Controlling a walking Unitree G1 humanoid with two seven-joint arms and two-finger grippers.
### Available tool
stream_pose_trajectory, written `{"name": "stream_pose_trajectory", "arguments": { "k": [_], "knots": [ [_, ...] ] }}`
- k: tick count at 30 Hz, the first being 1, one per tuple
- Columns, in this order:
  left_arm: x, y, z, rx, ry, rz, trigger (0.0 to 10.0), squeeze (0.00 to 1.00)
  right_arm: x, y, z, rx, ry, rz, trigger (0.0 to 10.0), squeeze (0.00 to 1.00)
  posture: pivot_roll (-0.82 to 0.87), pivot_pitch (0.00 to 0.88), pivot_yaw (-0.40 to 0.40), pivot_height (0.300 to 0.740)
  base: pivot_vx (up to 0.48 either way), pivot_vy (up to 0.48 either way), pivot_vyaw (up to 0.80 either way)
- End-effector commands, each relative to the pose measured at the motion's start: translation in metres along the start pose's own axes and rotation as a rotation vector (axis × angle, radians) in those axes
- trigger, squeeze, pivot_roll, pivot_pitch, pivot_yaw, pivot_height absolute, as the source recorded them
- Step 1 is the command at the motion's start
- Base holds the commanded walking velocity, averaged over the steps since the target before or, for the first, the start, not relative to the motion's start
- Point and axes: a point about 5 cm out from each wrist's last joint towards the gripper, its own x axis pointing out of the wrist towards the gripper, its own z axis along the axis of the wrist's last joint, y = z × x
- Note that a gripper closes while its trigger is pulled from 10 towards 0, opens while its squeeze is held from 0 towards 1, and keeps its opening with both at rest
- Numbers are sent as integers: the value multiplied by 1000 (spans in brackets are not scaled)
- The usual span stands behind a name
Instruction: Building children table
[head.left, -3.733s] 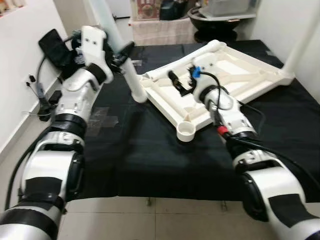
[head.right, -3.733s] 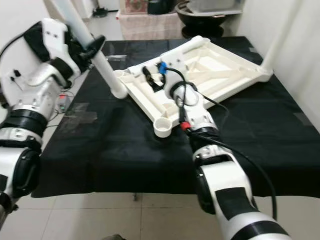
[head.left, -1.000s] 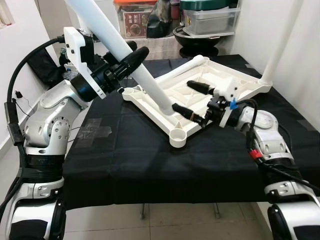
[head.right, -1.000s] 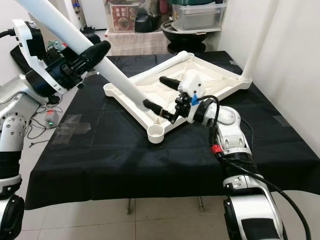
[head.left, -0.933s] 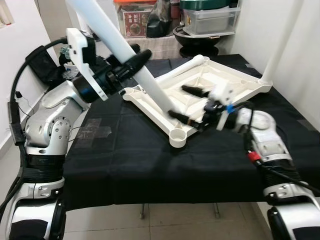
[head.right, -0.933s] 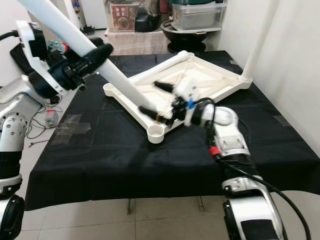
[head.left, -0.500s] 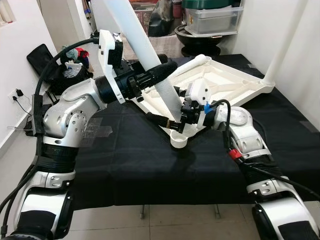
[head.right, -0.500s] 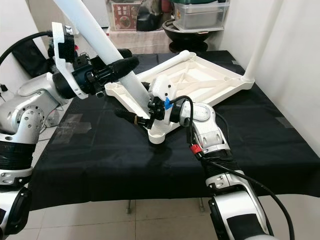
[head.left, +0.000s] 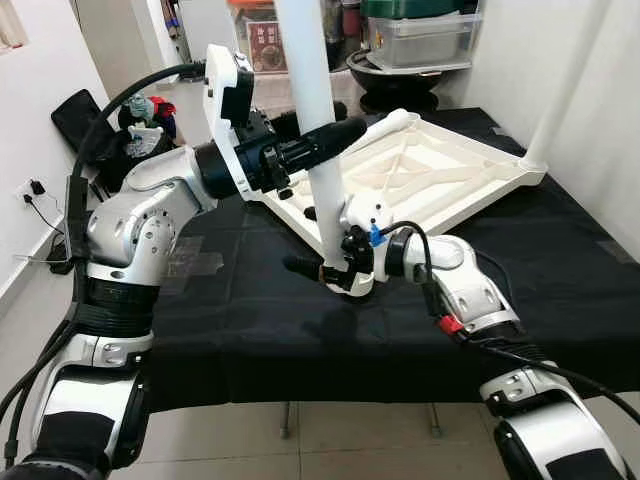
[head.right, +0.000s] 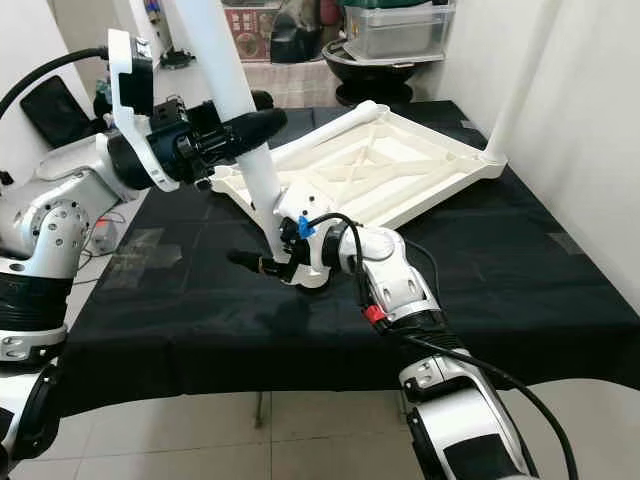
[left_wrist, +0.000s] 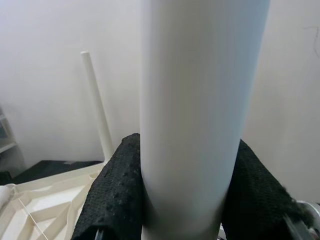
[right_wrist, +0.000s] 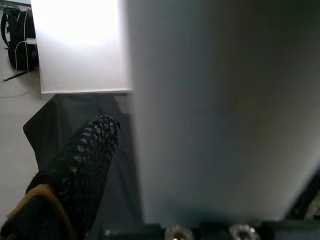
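The white table top lies upside down on the black-covered table. My left gripper is shut on a white leg tube and holds it nearly upright. The tube's lower end stands at the near corner socket. In the left wrist view both fingers press the leg. My right gripper is open low at that corner, with the leg's base between its fingers. One finger shows beside the leg; the other is hidden. A second leg stands at the far right corner.
Shelves with storage boxes and a dark bowl stand behind the table. A black bag and cables lie on the floor at the left. A white wall runs along the right. Tiled floor lies before the table's front edge.
The left gripper has swung the leg from a slant to nearly upright, bringing its lower end to the near corner socket. The right gripper has moved left along the frame to the leg's base.
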Motion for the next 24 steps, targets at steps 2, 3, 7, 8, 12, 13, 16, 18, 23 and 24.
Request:
{"name": "stream_pose_trajectory", "arguments": {
  "k": [2,3,7,8,12,13,16,18,23,24],
  "knots": [
    [11,-12,3,-6,5,-113,10000,0,8,8,-3,32,16,35,10000,0,40,0,-2,740,0,0,0],
    [11,-12,3,-6,5,-113,10000,0,8,8,-3,32,16,35,10000,0,40,0,-2,740,0,0,0],
    [14,-17,-1,-10,25,-151,10000,0,11,10,-1,47,7,50,10000,0,38,0,-2,740,0,0,0],
    [14,-17,-1,-10,25,-151,10000,0,11,10,-1,47,7,50,10000,0,38,0,-2,740,0,0,0],
    [17,-24,-6,-17,49,-197,10000,0,13,10,3,88,-21,59,10000,0,37,0,-2,740,0,0,0],
    [17,-24,-7,-16,52,-202,10000,0,13,10,4,101,-27,62,10000,0,33,0,-2,740,0,0,0],
    [17,-26,-8,-13,60,-212,10000,0,12,12,7,165,-50,88,10000,0,31,0,-3,740,0,0,0],
    [17,-26,-8,-12,61,-214,10000,0,12,13,9,189,-58,95,10000,0,29,0,-4,740,0,0,0],
    [20,-27,-10,-5,66,-226,10000,0,13,18,14,255,-63,129,10000,0,25,0,-2,740,0,0,0],
    [20,-27,-10,-4,67,-227,10000,0,13,18,14,260,-61,127,10000,0,25,0,-2,740,0,0,0]
  ]
}}
